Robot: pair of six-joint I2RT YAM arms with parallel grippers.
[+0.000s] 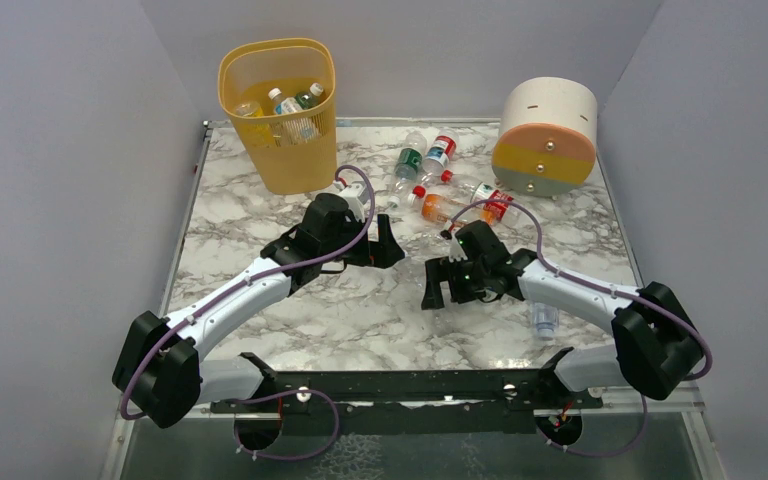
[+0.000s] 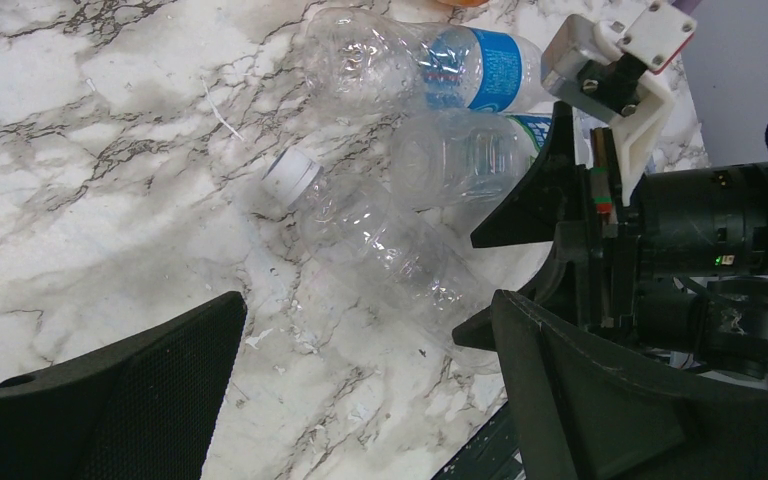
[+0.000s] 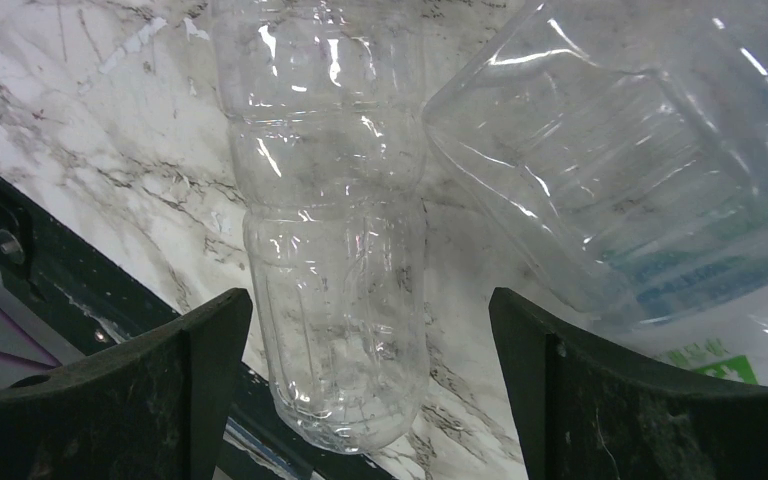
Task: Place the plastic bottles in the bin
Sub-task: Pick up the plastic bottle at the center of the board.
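Marble-patterned counter point(image 1: 360, 320), boxed in by pale grey walls, carries the yellow-orange bin point(image 1: 305, 165) at its far left, with several binned bottles point(image 1: 295, 100) standing cap-up inside. Right of the bin, loose bottles point(image 1: 438, 207) lie on their sides. Nearer than the bin, a clear bottle point(image 2: 390, 250) lies flat, its white cap point(image 2: 290, 178) pointing away from the left wrist camera. The left tool point(image 2: 368, 300) is spread wide above it. The right tool point(image 3: 370, 295) is also spread, its fingers either side of the bottle's long axis and not pinching it.
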